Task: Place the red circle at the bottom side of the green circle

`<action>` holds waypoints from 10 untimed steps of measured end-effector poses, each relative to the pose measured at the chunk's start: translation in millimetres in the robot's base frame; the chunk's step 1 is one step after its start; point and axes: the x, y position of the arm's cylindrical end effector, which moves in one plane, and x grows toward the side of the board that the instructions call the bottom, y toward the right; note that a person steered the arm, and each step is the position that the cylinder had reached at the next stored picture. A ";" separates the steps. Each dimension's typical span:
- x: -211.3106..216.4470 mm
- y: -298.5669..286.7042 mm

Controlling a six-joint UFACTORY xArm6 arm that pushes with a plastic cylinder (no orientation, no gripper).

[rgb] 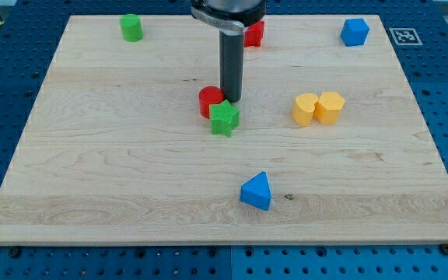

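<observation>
The red circle (209,100) lies near the board's middle, touching the green star (224,118) just below and right of it. My tip (230,99) stands right beside the red circle's right edge, just above the green star. The green circle (131,27) stands far off at the view's top left, well apart from the red circle.
A red star (253,33) sits at the top, partly behind the rod. A blue block (354,32) is at the top right. Two yellow blocks (318,108) sit side by side at the right. A blue triangle-like block (256,191) lies at the lower middle. The wooden board (92,179) carries them all.
</observation>
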 end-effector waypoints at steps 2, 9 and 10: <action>7.8 -10.1; -22.2 -122.7; -22.2 -102.2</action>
